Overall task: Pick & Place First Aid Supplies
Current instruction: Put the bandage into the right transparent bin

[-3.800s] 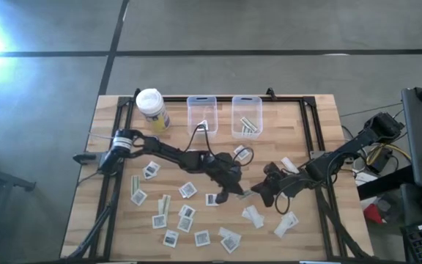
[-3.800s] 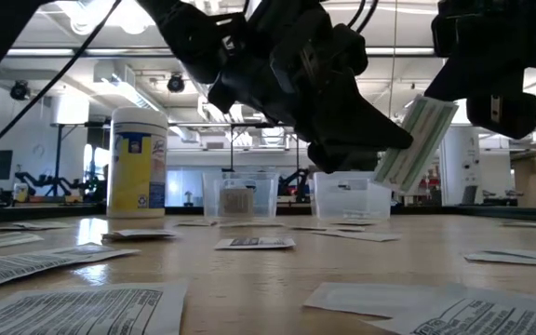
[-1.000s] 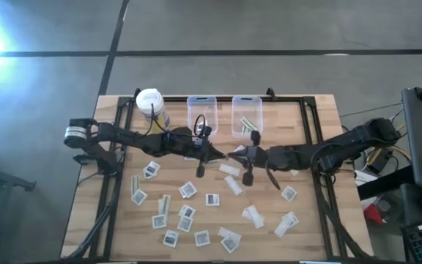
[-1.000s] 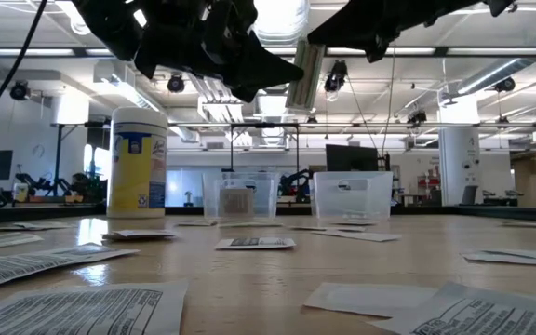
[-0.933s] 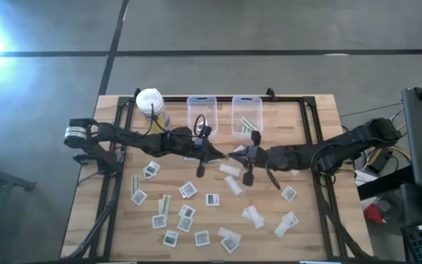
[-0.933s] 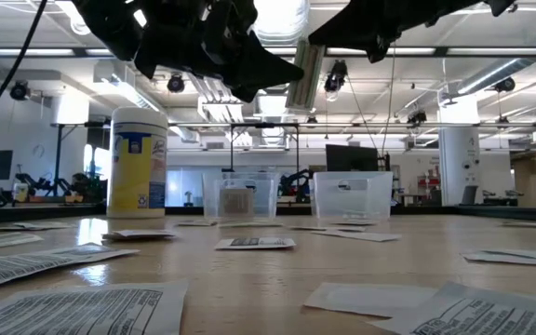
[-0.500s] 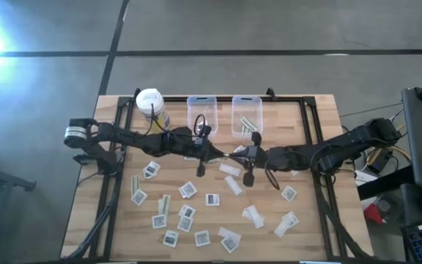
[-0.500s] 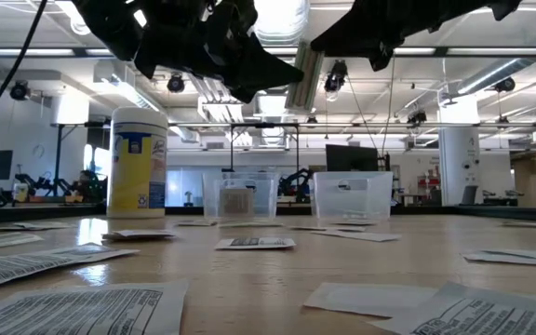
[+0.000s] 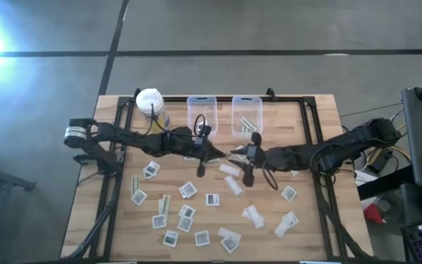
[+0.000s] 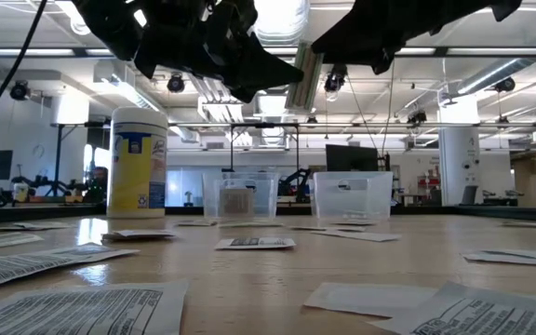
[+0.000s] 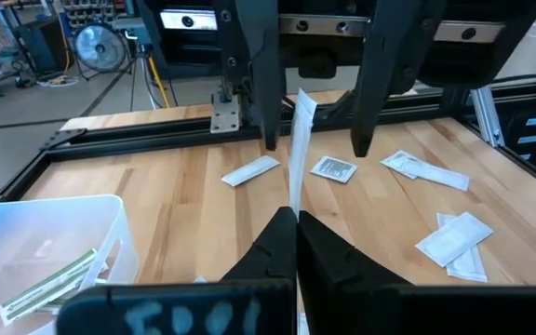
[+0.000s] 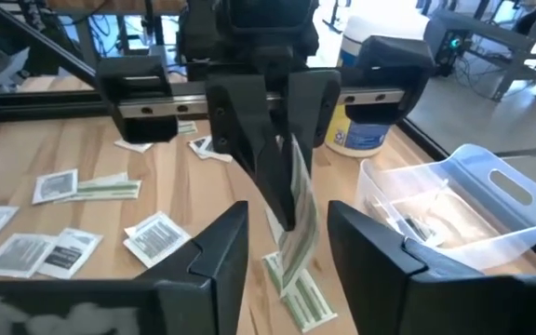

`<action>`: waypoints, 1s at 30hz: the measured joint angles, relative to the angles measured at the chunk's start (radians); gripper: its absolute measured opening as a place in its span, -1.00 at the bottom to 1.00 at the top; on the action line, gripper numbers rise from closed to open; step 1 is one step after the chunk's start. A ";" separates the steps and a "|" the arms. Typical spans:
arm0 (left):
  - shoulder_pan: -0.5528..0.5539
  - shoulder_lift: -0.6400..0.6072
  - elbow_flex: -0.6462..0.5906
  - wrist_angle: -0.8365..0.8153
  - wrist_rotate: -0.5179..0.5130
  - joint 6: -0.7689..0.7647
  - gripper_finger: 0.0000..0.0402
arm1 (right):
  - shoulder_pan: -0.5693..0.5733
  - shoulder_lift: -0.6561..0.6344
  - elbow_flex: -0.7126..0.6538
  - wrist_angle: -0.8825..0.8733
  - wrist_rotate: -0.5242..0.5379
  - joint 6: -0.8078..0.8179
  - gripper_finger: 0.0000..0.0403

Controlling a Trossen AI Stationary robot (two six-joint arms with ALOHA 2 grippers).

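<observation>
A narrow greenish-white strip packet (image 11: 298,149) (image 12: 298,233) (image 10: 303,79) is held high over the table's middle, in front of the two clear bins. My left gripper (image 11: 296,216) (image 9: 224,155) reaches in from the left and is shut on it. My right gripper (image 12: 287,212) (image 9: 236,154) faces it from the right. It is open, with one finger on either side of the strip and neither touching it. Several more first aid packets (image 9: 187,189) lie flat on the wooden table (image 9: 116,220). My left gripper pinches the strip's two flat faces (image 11: 293,197) between its two fingers. In the low view the fingertips meet it about halfway along its length. The fingers come in nearly level from the table's left and lie across the strip. The strip stands tilted, near upright, lifted clear of the table.
Two clear bins (image 9: 202,114) (image 9: 246,116) stand at the far middle, each with packets inside. A yellow container with a white lid (image 9: 151,106) stands to their left. Loose packets cover the near half of the table (image 9: 218,235). Black frame rails (image 9: 310,139) run along the table's sides.
My right gripper has opened and let go of the strip, its fingers now standing apart on either side of it. The strip stays where it was, in my left gripper.
</observation>
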 joint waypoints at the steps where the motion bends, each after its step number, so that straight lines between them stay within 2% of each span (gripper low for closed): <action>1: 0.000 0.000 0.000 0.000 0.000 0.000 -1.00 | -0.001 0.003 0.000 0.000 0.001 0.000 -0.29; 5: 0.000 0.000 0.000 0.000 0.000 0.000 -1.00 | -0.007 0.005 0.000 0.001 0.000 -0.009 -0.48; 11: 0.000 0.000 0.000 0.000 0.000 0.000 -1.00 | -0.007 0.005 0.000 -0.001 -0.002 -0.013 -0.92; 30: 0.000 0.000 0.000 0.000 -0.001 0.001 -1.00 | -0.007 0.005 0.000 -0.006 0.001 0.003 -0.96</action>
